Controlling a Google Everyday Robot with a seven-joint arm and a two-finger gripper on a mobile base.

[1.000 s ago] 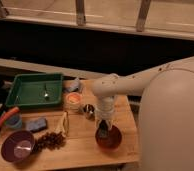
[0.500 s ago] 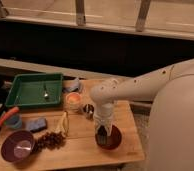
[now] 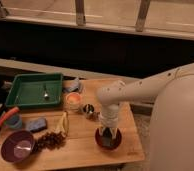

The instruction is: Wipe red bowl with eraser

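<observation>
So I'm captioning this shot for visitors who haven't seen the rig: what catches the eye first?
The big white arm sweeping in from the right, its gripper reaching down into the red bowl at the wooden table's front right. Next, the green tray at the back left and the purple bowl at the front left corner.

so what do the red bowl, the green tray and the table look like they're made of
The red bowl, with the claw reaching down into it, looks like glazed ceramic or metal, going by its dark shiny inside; hard to tell which. The green tray looks like matte plastic, evenly colored. The table looks like pale wood, with faint plank lines.
</observation>
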